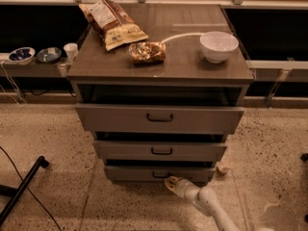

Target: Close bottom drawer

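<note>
Facing cam, bottom drawer [130, 173] runs L-R, gripper [172, 182] at its front, grip unclear.

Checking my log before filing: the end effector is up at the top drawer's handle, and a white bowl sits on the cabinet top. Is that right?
Not quite. The camera view shows the end effector low by the floor, at the front of the bottom drawer, not at the top drawer. The white bowl does sit on the cabinet top.
</note>
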Controlling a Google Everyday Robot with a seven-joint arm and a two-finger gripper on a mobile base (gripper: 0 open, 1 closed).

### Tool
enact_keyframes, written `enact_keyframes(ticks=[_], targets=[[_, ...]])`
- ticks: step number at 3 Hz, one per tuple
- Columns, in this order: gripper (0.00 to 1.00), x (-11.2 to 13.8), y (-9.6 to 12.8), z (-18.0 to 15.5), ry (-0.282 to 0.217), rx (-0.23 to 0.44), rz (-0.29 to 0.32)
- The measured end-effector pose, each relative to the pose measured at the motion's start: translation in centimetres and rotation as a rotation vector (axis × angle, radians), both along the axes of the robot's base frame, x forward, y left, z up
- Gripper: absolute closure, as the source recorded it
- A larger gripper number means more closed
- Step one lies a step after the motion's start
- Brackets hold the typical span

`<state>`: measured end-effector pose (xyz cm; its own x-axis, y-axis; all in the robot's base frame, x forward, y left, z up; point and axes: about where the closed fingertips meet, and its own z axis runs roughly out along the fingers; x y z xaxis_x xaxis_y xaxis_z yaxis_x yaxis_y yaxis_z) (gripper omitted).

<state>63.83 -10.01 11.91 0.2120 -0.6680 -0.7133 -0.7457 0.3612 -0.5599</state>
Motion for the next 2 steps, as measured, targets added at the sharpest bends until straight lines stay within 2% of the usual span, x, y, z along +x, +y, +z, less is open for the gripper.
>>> enact_keyframes(ticks=[1,2], targets=[[1.0,1.46,-0.03,0.28,-0.032,-0.005,0.001],[1.0,1.2,-0.02,0.29,-0.032,-0.005,0.002]])
